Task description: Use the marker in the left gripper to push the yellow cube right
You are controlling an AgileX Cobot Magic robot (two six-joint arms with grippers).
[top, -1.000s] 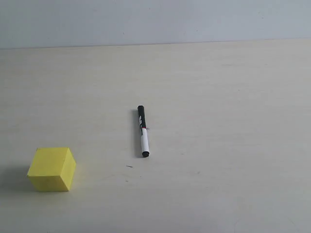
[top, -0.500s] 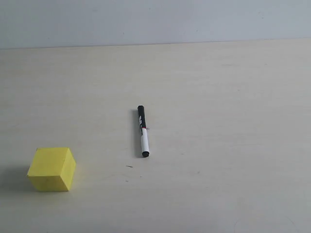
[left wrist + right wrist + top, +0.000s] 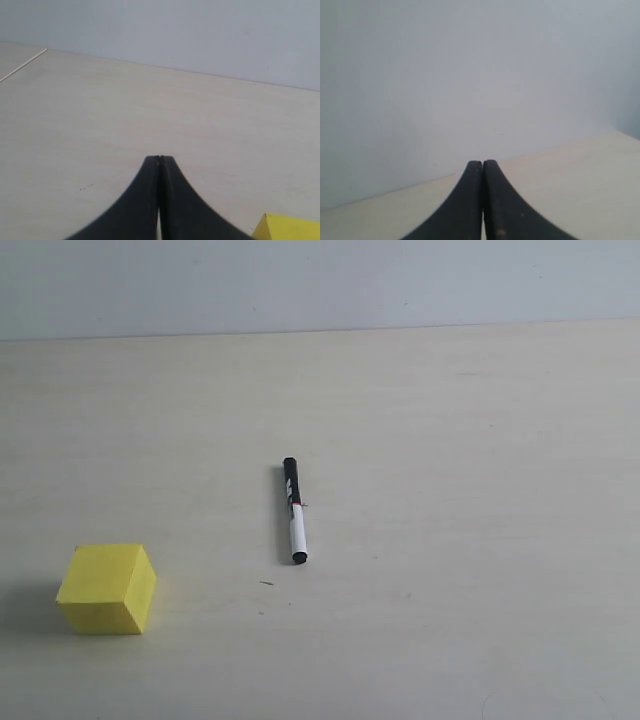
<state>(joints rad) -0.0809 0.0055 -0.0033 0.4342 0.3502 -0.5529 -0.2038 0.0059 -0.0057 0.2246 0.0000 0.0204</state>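
Exterior and wrist views. Nothing had shifted over the last second: the marker [image 3: 294,510] lay flat on the desk [image 3: 450,490], ungripped, and the cube [image 3: 106,588] sat well apart from the marker, to its left and nearer the camera. The left end effector [image 3: 159,160] was pressed together on nothing, with a corner of the cube in its view; the right end effector [image 3: 482,162] was likewise pressed together and empty. Judged so, pushing had not begun: the marker first needed picking up. No brand or writing was legible; the marker bore only a small red mark
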